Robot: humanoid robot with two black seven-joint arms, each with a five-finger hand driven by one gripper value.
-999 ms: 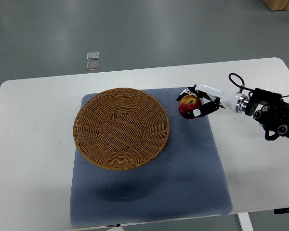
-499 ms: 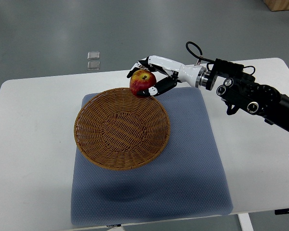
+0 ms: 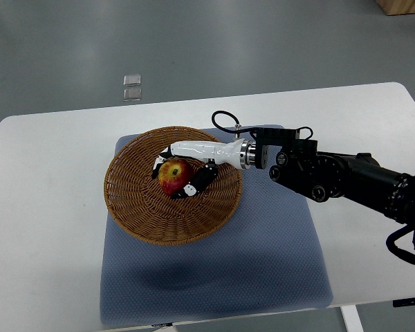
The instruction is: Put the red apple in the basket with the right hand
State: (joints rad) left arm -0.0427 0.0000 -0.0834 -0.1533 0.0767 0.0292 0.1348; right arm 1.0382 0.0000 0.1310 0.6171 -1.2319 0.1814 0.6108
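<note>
We reach in from the right with our right hand (image 3: 182, 171), and its fingers (image 3: 197, 182) are curled around the red apple (image 3: 173, 177). The apple is over the middle of the wicker basket (image 3: 135, 207), low inside the rim; we cannot tell if it touches the bottom. We judge the grip is opening to leave the fruit in the basket.

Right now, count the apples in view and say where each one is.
1. The red apple is inside the wicker basket, near its middle, with the right hand around it. Nothing in view could hide another.
</note>
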